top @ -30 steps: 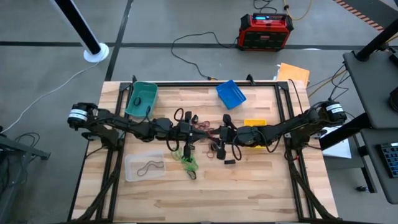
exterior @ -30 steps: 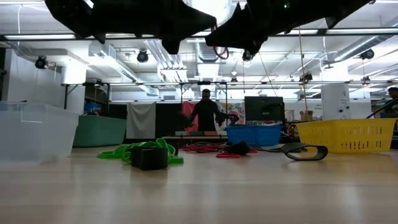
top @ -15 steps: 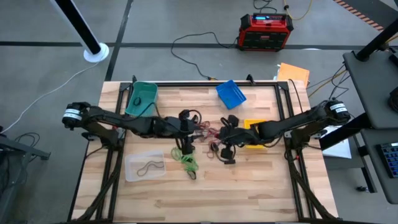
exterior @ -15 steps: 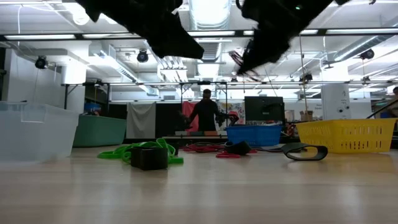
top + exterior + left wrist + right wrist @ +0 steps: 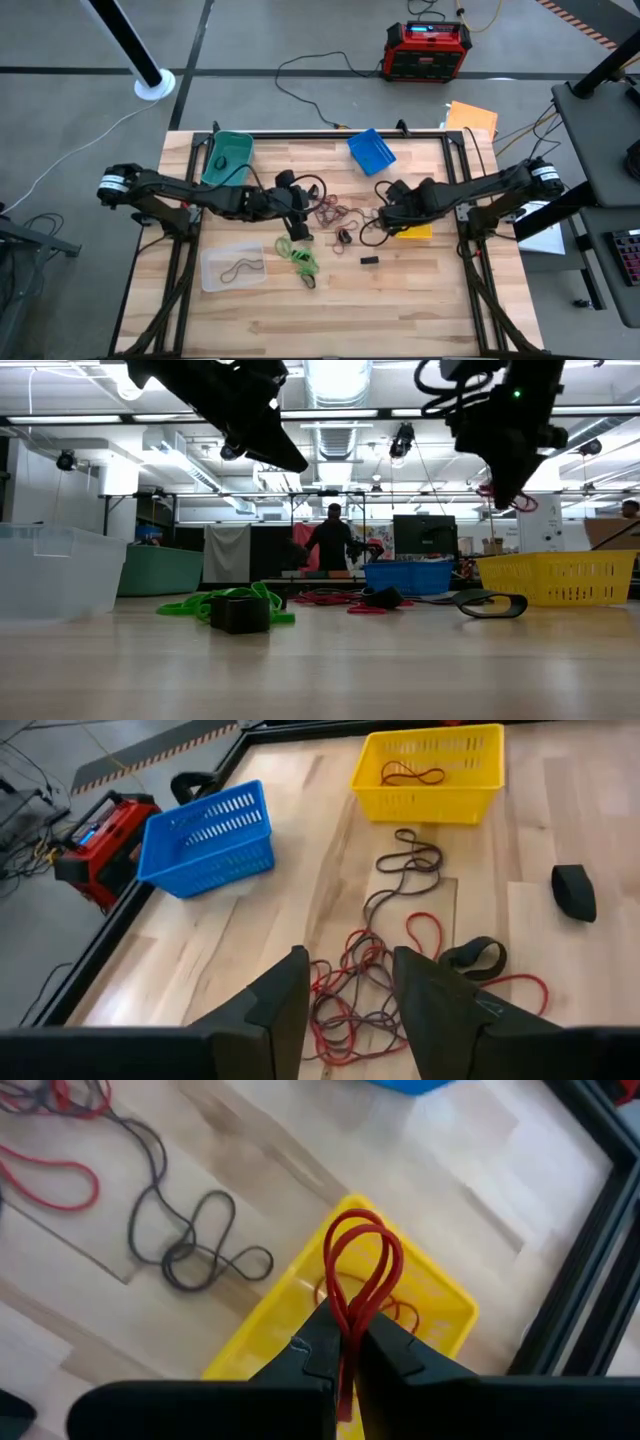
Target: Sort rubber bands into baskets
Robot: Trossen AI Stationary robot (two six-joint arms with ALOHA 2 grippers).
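Around the work, you had clutter.
A red power box point(image 5: 427, 49) sat on the floor beyond the table point(image 5: 400, 310), a small black block point(image 5: 369, 260) lay on the wood, and a person point(image 5: 331, 538) stood far behind.

Two arms, dark, slim, jointed; black cables loop along links. Left arm point(image 5: 190, 195) has white round cap with black ring at picture's left end; right arm point(image 5: 480, 190) same at right end. Fingers point(image 5: 270, 1010) dark, wedge-shaped, matte.
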